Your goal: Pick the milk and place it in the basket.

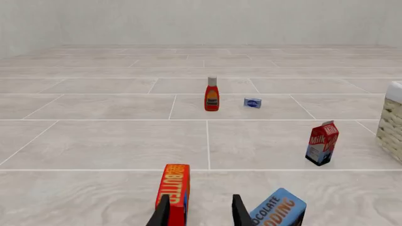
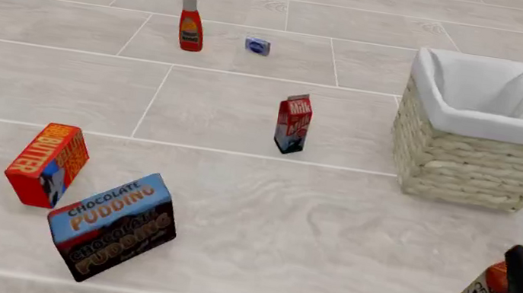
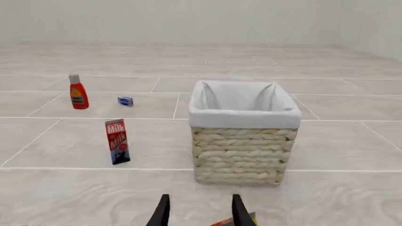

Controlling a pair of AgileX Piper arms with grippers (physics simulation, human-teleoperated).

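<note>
The basket [image 2: 465, 156] sits at right of the front frame, liner open, ready to receive. The chocolate pudding box [image 2: 114, 224] reads "CHOCOLATE PUDDING"; the butter box [image 2: 47, 164] reads "BUTTER". The milk [image 2: 292, 124], marked "Milk", stands upright at centre, untouched, left of the basket. The ketchup bottle [image 2: 192, 24], upper left, has no legible label. Left gripper [image 1: 199, 211] and right gripper [image 3: 199, 211] both show parted, empty fingers.
</note>
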